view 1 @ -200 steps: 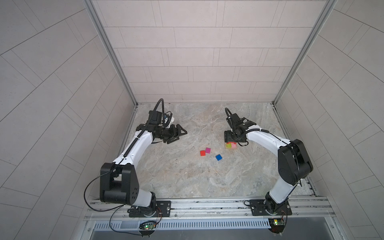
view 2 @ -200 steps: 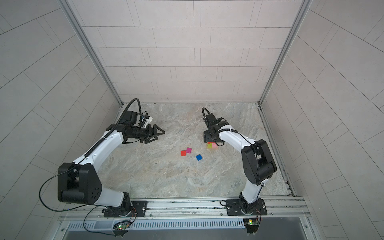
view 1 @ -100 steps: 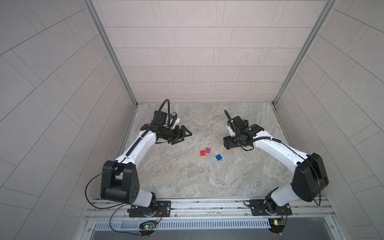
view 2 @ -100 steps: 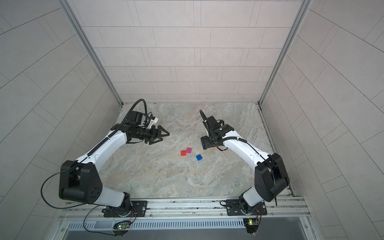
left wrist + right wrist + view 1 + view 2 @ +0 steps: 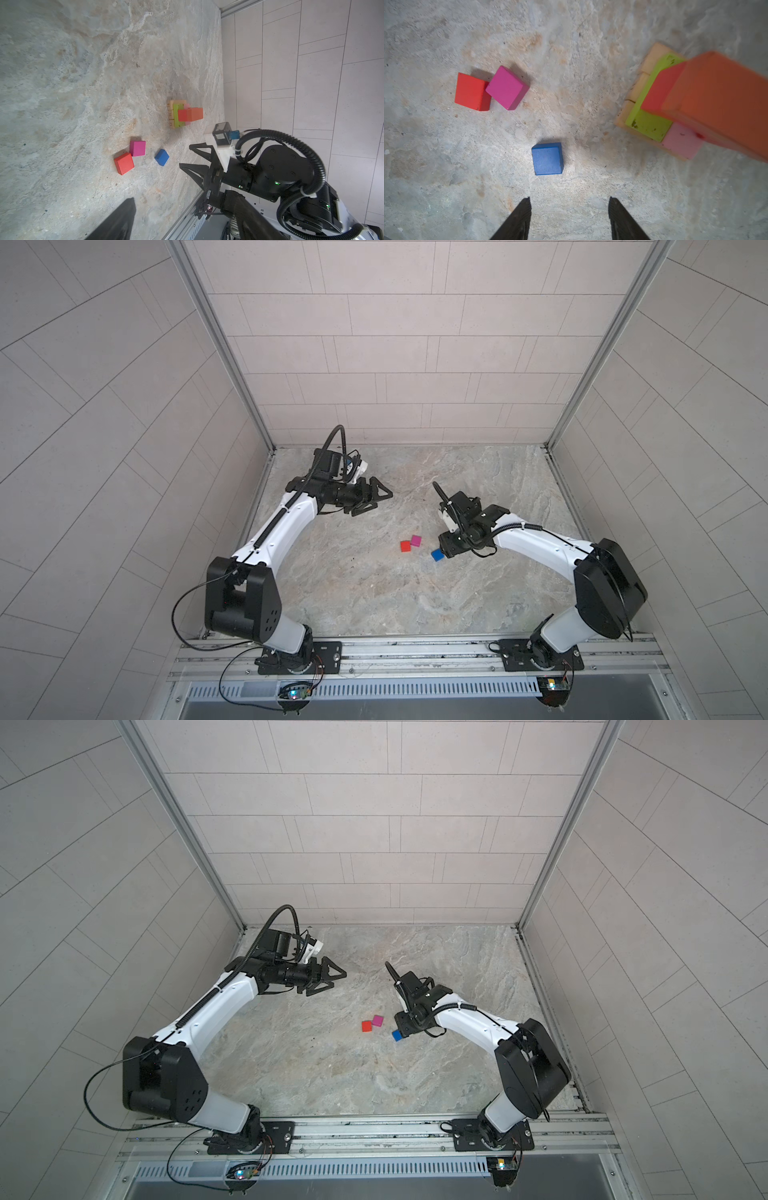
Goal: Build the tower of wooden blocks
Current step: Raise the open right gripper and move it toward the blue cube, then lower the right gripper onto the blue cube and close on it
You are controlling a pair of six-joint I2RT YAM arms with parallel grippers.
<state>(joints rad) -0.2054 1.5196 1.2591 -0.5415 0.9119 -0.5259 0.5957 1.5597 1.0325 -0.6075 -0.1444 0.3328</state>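
Three loose cubes: red (image 5: 471, 92) touching magenta (image 5: 506, 87), blue (image 5: 547, 159) apart. One tower (image 5: 648, 120) near. Right gripper (image 5: 569, 200) beside blue, jaws apart, empty; left gripper (image 5: 374, 502) likewise, far off.

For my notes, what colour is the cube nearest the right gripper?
Blue wooden cube; see right wrist view.

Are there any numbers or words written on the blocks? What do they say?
"85": end of the first tan bar under the tower, tiny, not certain.
"31": end of the middle tan bar.
"29": end of the last tan bar.
The red cube, magenta cube and blue cube show no writing; nothing else is readable.
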